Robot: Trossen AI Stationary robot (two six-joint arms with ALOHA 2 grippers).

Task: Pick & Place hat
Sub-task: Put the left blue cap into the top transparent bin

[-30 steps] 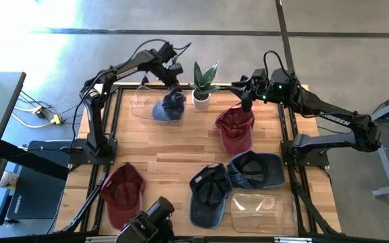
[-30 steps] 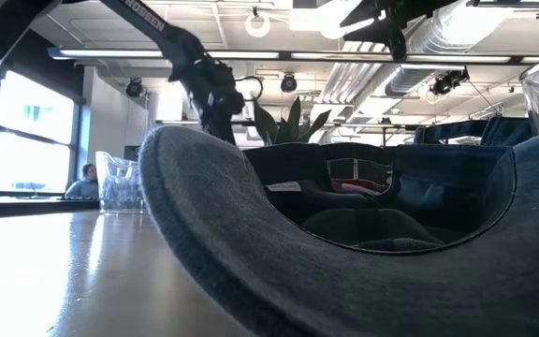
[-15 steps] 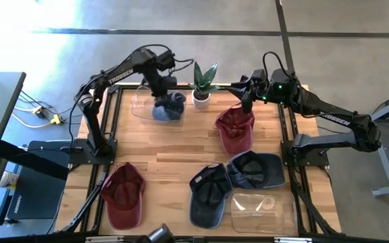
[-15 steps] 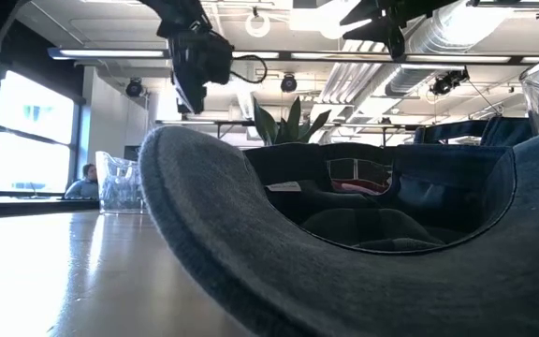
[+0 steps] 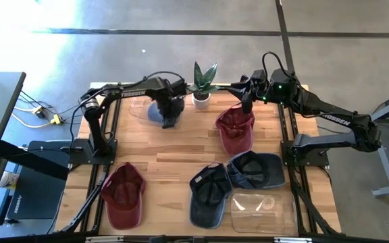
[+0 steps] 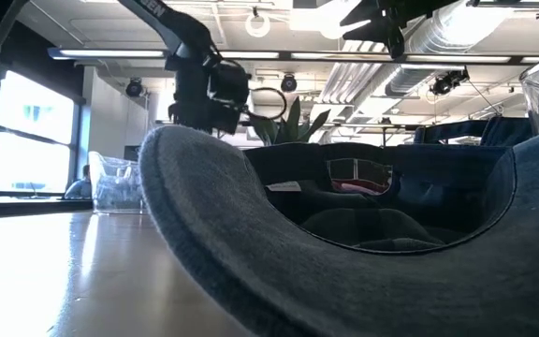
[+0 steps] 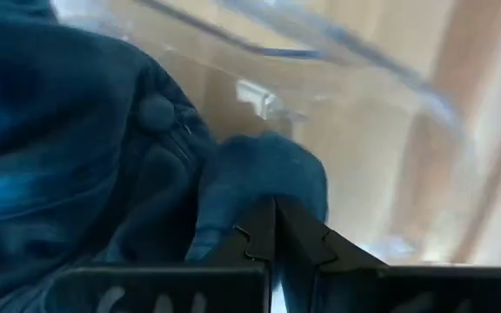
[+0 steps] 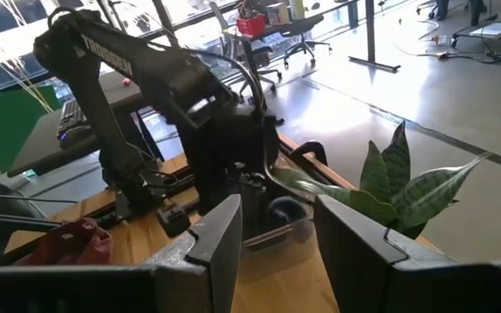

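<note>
1. Nearest the table's front edge we see a clear plastic bin (image 5: 261,210) on the right and a red cap (image 5: 122,195) lying open side up on the left.
2. Just behind the bin lie two dark blue caps: one (image 5: 209,193) beside it, the other (image 5: 256,168) touching the first; in the low view one blue cap's brim fills the foreground.
3. Farther back on the right, a second red cap (image 5: 235,129) rests on the wooden table (image 5: 181,145), directly under our right gripper (image 5: 247,102).
4. In the right wrist view that gripper's fingers (image 8: 220,235) stand apart with nothing between them; the gripper hovers above the red cap without holding it.
5. At the far edge sits a potted plant (image 5: 202,84) in a white pot, between the two arms.
6. Beside the plant, at far left, a second clear container (image 5: 138,108) holds the blue hat (image 5: 159,112), the thing we are moving; the hat lies inside the container.
7. Our left gripper (image 5: 171,116) is down on that hat. In the left wrist view its fingers (image 7: 256,235) meet tightly, with a fold of the blue hat (image 7: 103,165) pressed at their tips, though we cannot tell whether cloth is really pinched.
</note>
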